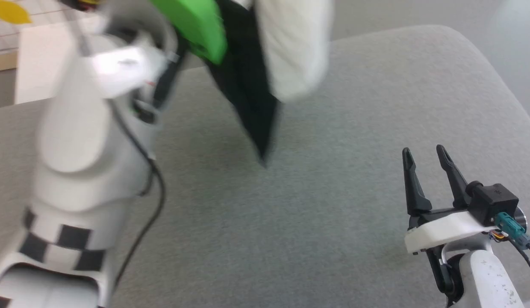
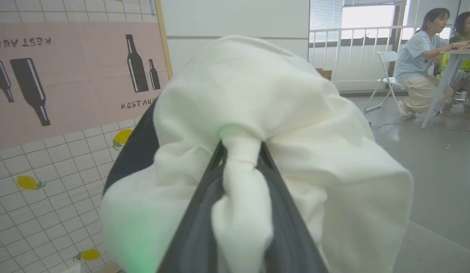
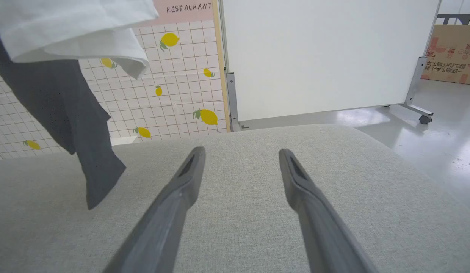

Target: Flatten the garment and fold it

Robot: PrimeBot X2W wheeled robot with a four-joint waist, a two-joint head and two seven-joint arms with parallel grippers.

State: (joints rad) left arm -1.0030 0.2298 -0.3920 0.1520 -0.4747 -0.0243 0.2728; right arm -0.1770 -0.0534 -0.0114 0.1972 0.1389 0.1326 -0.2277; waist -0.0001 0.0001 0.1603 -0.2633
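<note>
The left gripper [image 2: 240, 151] is clamped on a bunch of white cloth from the garment [image 2: 257, 94]. The cloth is squeezed between the two dark fingers and swells out above them. This arm is up high, so the shirt hangs in the air over the grey padded surface [image 1: 333, 192].

In the head view, which is blurred on that side, the white body [image 1: 290, 51] is at the top. One black sleeve [image 1: 248, 102] drops from it to a point. I cannot tell if the tip of the sleeve touches the padding or hangs just above it.

The right gripper [image 1: 423, 152] is low, near the surface and well apart from the garment. Its fingers are spread and there is nothing between them.

I think the flattening step is only at its beginning, because the shirt is lifted but not spread, and no fold is made. The hold seems to be on a gathered part of the body and not on an edge, so the shirt will probably not open by itself. The next move calls for the left arm to swing the shirt down onto the padding and let go, while the right gripper stays open. Then both arms can take hold of the cloth and pull it flat.
</note>
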